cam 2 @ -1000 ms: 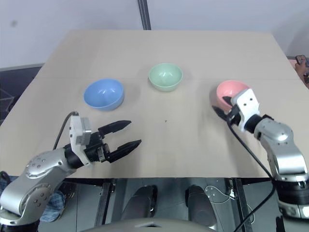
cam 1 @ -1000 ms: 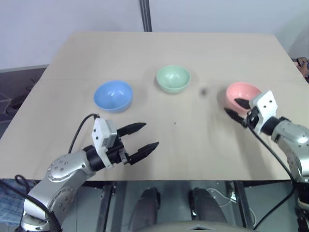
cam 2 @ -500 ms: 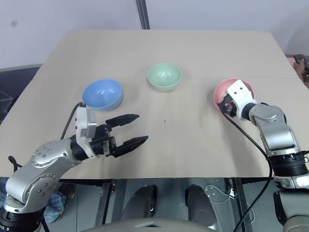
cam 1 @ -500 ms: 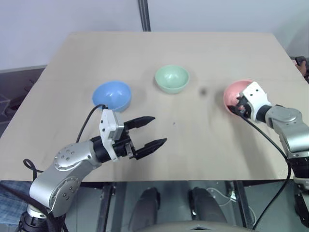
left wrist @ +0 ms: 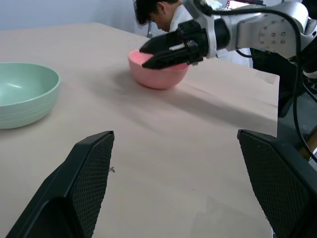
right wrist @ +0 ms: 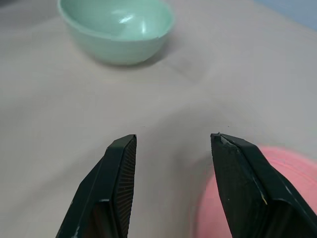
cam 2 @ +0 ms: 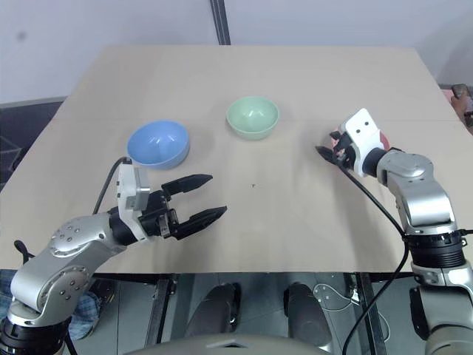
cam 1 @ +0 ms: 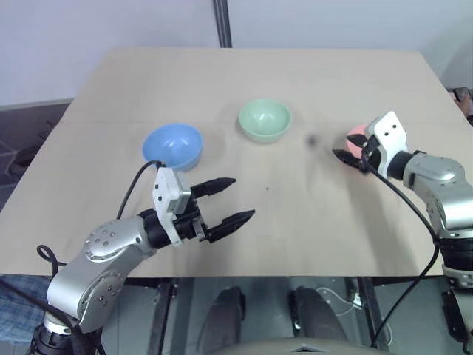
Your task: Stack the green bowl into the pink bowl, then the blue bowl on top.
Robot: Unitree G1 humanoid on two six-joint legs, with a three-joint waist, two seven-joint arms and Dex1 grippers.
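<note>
Three bowls stand in a row on the tan table [cam 1: 295,214]: the blue bowl [cam 1: 172,146] on the left, the green bowl [cam 1: 264,120] in the middle, the pink bowl [left wrist: 158,74] on the right. My right gripper [right wrist: 173,136] is open and hovers just over the pink bowl's rim on the side facing the green bowl, hiding most of that bowl [cam 1: 356,133] from above. Mostly bare table shows between its fingers [left wrist: 171,49]. My left gripper [cam 1: 244,198] is wide open and empty, held level above the table in front of the blue bowl.
A metal pole [cam 1: 222,22] rises behind the table's far edge. A person's head [left wrist: 153,10] shows beyond the pink bowl, past the table's right side. Bare tabletop lies between the bowls and the near edge.
My right gripper has swung left from over the near rim of the pink bowl to the rim facing the green bowl. The left gripper and the bowls have stayed put.
</note>
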